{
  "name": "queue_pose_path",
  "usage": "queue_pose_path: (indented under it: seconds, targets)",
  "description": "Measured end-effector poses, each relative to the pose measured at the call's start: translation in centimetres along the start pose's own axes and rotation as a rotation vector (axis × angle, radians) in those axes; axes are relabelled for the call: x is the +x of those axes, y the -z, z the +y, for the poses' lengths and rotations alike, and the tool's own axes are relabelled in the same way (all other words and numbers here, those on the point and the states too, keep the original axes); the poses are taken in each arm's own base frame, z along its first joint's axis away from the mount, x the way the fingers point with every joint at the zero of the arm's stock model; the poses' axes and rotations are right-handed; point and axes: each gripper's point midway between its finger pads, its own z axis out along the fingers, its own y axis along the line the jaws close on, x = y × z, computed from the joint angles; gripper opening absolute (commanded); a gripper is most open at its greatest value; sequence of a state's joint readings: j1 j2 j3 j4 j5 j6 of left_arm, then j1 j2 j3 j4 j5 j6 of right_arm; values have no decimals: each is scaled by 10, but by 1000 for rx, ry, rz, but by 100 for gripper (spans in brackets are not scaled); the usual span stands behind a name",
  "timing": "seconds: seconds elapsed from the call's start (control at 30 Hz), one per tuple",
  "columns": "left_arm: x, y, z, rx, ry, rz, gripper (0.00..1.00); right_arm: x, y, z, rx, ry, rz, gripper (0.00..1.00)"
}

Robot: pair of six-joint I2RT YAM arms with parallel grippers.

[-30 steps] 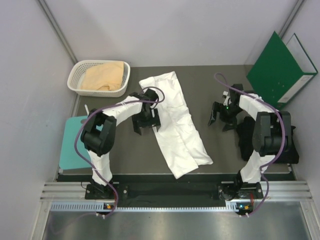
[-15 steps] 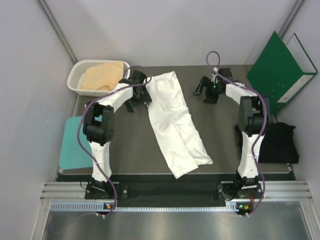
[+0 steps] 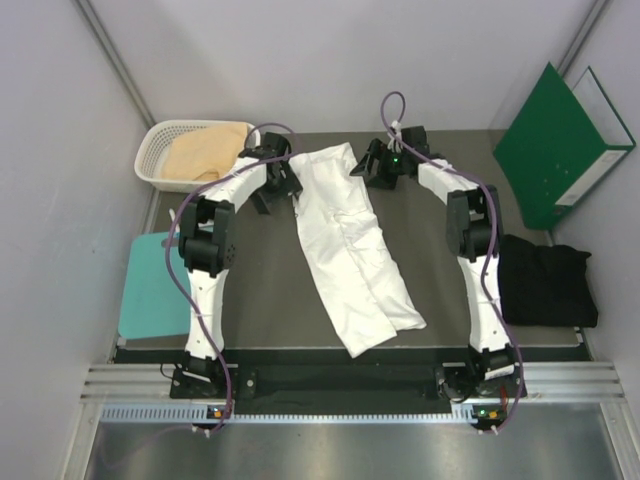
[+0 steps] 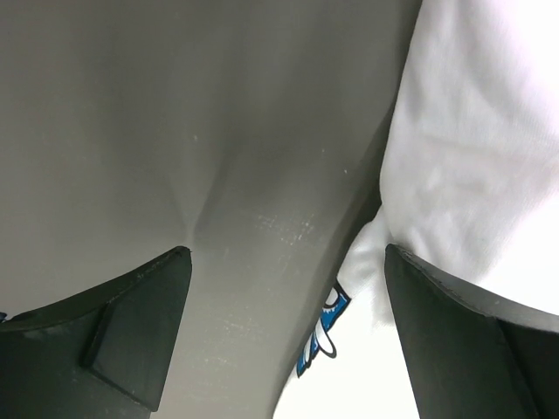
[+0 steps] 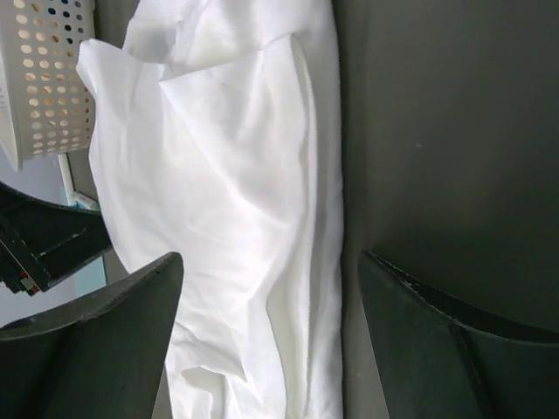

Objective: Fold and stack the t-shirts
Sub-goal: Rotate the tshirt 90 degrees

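Observation:
The white t-shirt (image 3: 350,245) lies folded into a long strip, running from the table's back middle to the front. My left gripper (image 3: 277,192) is open at the strip's far left edge; the left wrist view shows the white cloth (image 4: 476,148) with a blue daisy print (image 4: 321,332) between the fingers. My right gripper (image 3: 368,165) is open over the strip's far right edge, seen in the right wrist view over the white cloth (image 5: 227,201). The black t-shirt (image 3: 545,280) lies folded at the right. The tan-peach t-shirt (image 3: 207,152) sits in the basket.
A white basket (image 3: 158,150) stands at the back left, also in the right wrist view (image 5: 39,70). A teal board (image 3: 150,290) lies at the left edge. A green binder (image 3: 560,145) leans at the back right.
Both arms have moved away from me to the far end of the white strip, the right one also inward. The right arm has left the black t-shirt's side. The white strip has not moved.

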State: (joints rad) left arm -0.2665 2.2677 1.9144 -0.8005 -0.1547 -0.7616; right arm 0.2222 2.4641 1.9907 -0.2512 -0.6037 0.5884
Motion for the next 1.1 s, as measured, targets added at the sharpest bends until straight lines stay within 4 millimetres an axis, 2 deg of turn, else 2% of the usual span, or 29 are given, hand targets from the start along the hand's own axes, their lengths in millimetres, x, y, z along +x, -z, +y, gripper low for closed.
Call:
queue_pose_path:
  seconds: [0.07, 0.17, 0.2, 0.3, 0.37, 0.47, 0.53, 0.63, 0.73, 0.83, 0.93, 0.97, 1.03, 1.07, 1.1]
  targets:
    - [0, 0, 0, 4, 5, 6, 96, 4, -8, 6, -10, 5, 8, 71]
    - [1, 1, 3, 6, 12, 14, 97, 13, -17, 11, -12, 17, 23, 47]
    - [1, 2, 4, 12, 16, 18, 97, 15, -20, 12, -9, 20, 28, 30]
    - [1, 11, 4, 40, 23, 29, 99, 25, -28, 6, 22, 18, 44, 8]
    - [-1, 23, -1, 82, 24, 31, 99, 26, -30, 3, 36, 8, 50, 2]
    - [-3, 45, -13, 165, 20, 40, 99, 24, -29, 0, 54, -5, 47, 0]
    - [-1, 61, -20, 218, 7, 44, 99, 20, -26, -5, 65, -15, 36, 0]
    - [12, 76, -22, 265, -15, 70, 99, 15, -23, -10, 74, -42, 24, 0]
    - [38, 77, -18, 274, -43, 126, 99, 1, -14, -24, 92, -82, -7, 1]
    - [71, 71, -17, 264, -91, 190, 99, -20, 2, -48, 122, -127, -54, 1]
    - [101, 73, -25, 273, -145, 241, 99, -41, 21, -75, 154, -165, -111, 8]
    - [110, 74, -29, 278, -164, 251, 99, -46, 29, -83, 165, -177, -128, 23]
    - [127, 77, -37, 294, -200, 273, 99, -52, 41, -94, 183, -196, -148, 41]
    - [136, 78, -40, 299, -215, 285, 99, -56, 47, -96, 186, -195, -161, 61]
    - [143, 79, -42, 303, -227, 296, 99, -61, 55, -99, 201, -185, -180, 69]
